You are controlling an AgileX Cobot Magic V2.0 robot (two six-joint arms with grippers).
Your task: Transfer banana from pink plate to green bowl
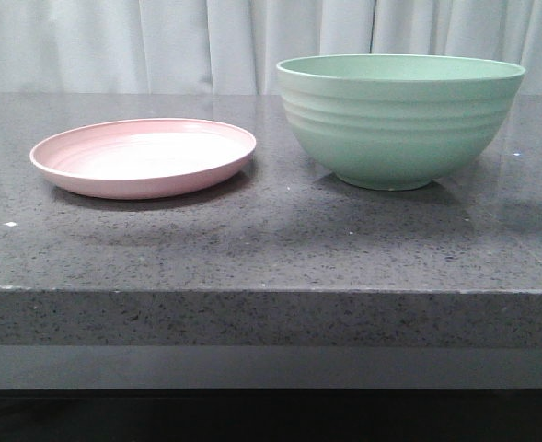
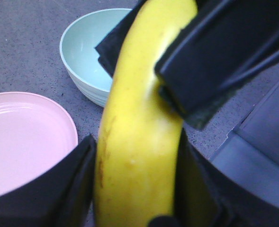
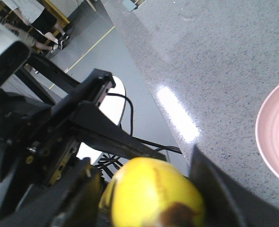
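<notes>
The pink plate (image 1: 59, 166) sits bare at left, the green bowl (image 1: 399, 138) beside it. The banana (image 2: 134, 156) is up off the counter, the left gripper (image 2: 134, 198) clamped round its body and the right gripper (image 3: 148, 198) closing on its end, seemingly a handover to the plate-side arm

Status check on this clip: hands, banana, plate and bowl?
Left hand shut on the banana, right hand closing on it, mid-handover above the table. Pink plate empty. Green bowl shows nothing inside. Nothing in the way.
</notes>
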